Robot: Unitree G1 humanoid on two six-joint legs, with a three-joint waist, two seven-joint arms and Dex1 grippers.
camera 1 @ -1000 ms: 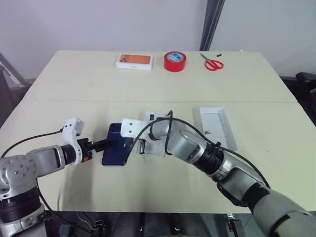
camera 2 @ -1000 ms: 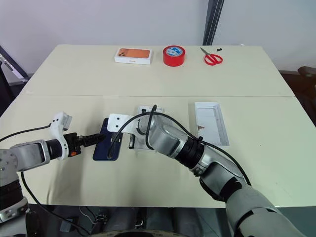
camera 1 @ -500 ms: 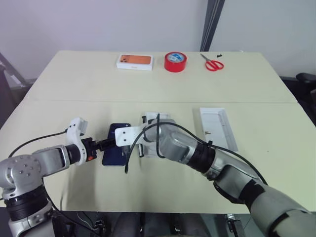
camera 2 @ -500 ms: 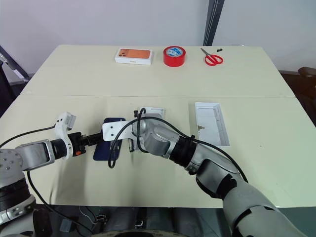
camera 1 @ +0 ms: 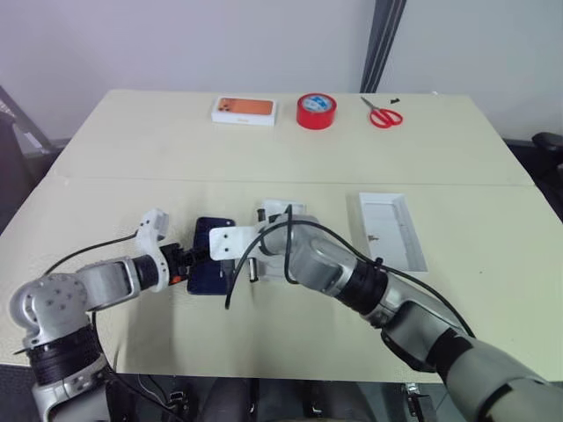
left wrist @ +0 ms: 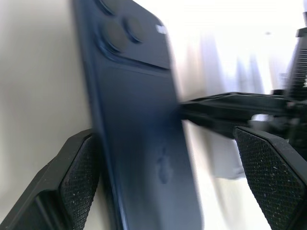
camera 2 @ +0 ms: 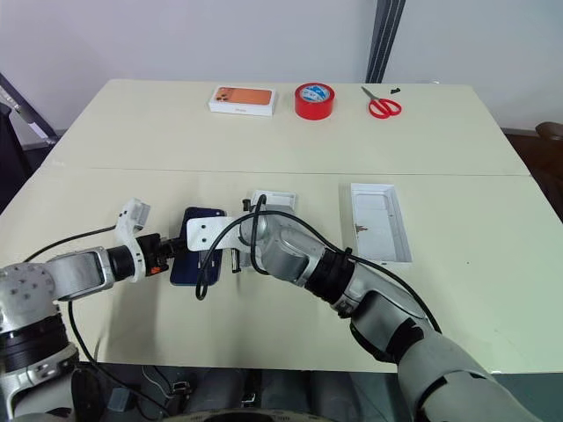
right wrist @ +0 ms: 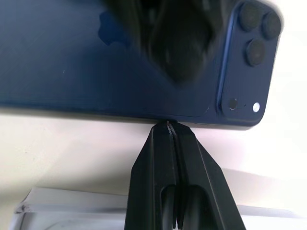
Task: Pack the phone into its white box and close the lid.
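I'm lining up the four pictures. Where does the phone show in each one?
Left eye: phone, left of centre on the table.
Right eye: phone, left of centre.
Left wrist: phone, tall through the middle.
Right wrist: phone, across the top.
Shared landmark: its camera cluster.

place: I'm looking at a lab or office test room
evidence: plain beige table (camera 1: 176, 149), bare white wall (camera 1: 176, 44), red tape roll (camera 1: 316, 111), scissors (camera 1: 383, 112) sitting out
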